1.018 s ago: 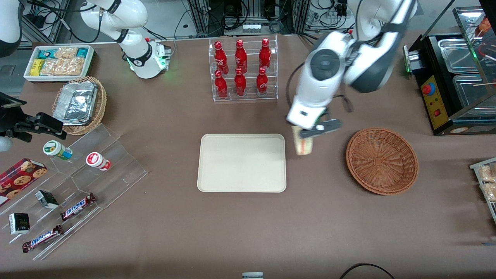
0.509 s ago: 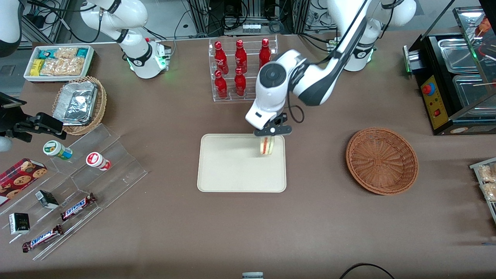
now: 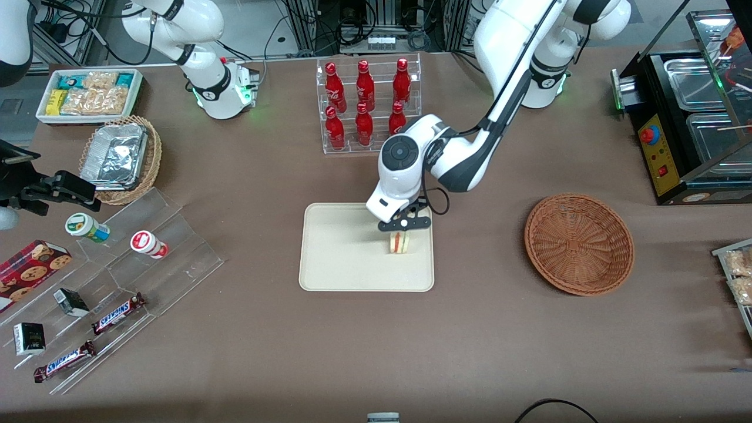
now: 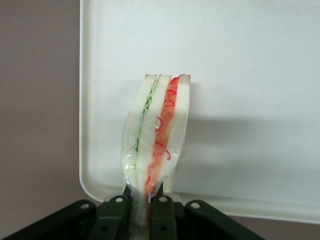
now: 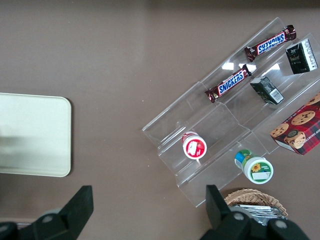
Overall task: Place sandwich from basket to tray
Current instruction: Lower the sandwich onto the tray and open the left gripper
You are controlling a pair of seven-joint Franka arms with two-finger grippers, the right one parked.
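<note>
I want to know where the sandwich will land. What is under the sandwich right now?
The cream tray lies under the sandwich, which the gripper holds shut at one end. The wrist view shows the sandwich over bare tray. Whether it touches cannot be told.

"SNICKERS" is showing in white-and-blue lettering on two brown chocolate bar wrappers (image 5: 228, 85) (image 5: 268, 42) lying on the clear acrylic stepped shelf (image 5: 215, 120). Nothing else is reading clearly.
</note>
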